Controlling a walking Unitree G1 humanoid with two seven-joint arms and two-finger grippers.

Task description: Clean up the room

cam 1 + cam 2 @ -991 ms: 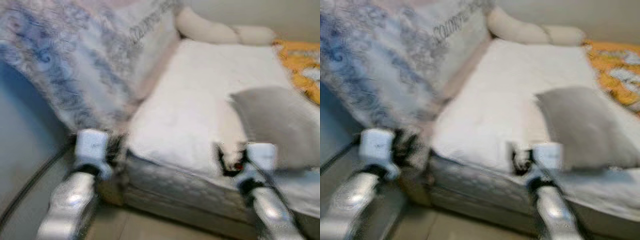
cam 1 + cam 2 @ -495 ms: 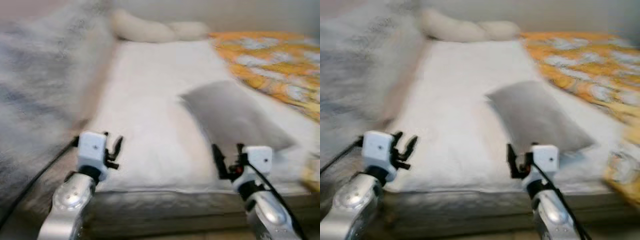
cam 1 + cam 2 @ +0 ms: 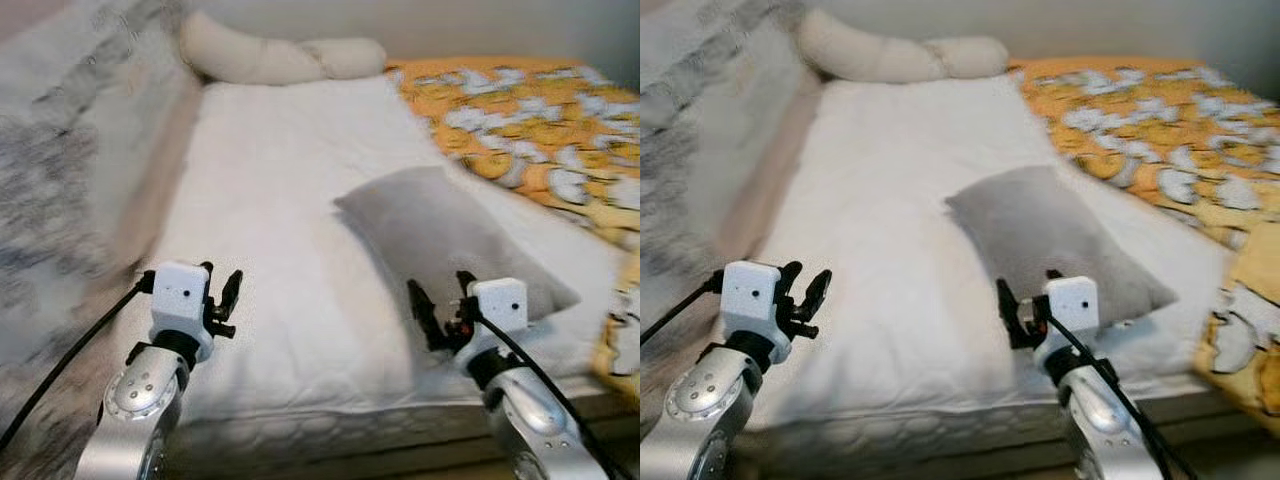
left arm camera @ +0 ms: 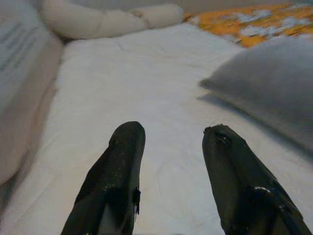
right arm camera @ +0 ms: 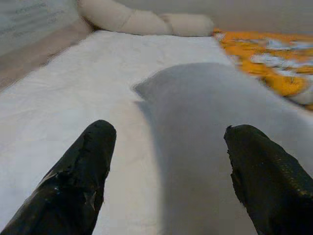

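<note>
A bed with a white sheet lies before me. On its right half rests a grey pillow, lying flat and slanted. My right gripper hovers open just at the pillow's near end, and the pillow spreads between and beyond its fingers. My left gripper is held open over the sheet near the bed's front left edge, with nothing between its fingers. The pillow lies off to that gripper's side.
An orange and white patterned blanket covers the bed's right side. A cream bolster lies along the head of the bed. A blue-grey patterned cover drapes along the left side. The mattress front edge is close below my arms.
The camera has swung right, so the orange blanket fills more of the picture and the patterned cover less. Both grippers stay held out in front; the right one now sits at the pillow's near end.
</note>
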